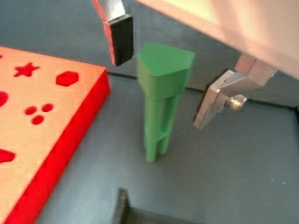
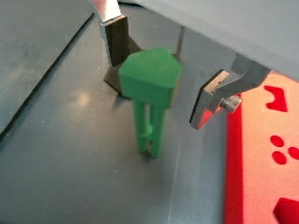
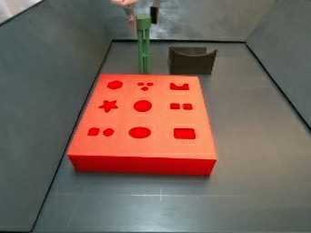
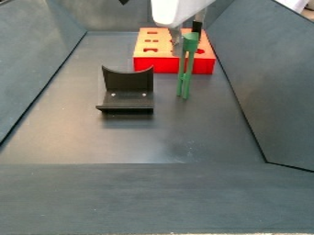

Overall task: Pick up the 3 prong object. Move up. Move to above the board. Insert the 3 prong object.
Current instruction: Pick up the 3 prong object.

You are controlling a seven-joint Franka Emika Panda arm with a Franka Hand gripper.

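The 3 prong object (image 1: 162,96) is a tall green post with a wider three-sided cap. It stands upright on the grey floor just beyond the far edge of the red board (image 3: 144,118). It shows in both wrist views (image 2: 149,83) and both side views (image 3: 142,45) (image 4: 185,69). My gripper (image 1: 167,70) is open at the cap, one finger on each side. The fingers (image 1: 119,39) stand apart from the cap with a gap on both sides. The gripper also shows in the wrist view (image 2: 163,70) and the side view (image 4: 190,32). The board's cutouts are empty.
A dark grey U-shaped holder (image 3: 191,60) stands on the floor near the post and the board's far edge, also seen in a side view (image 4: 125,90). Sloping grey walls enclose the floor on all sides.
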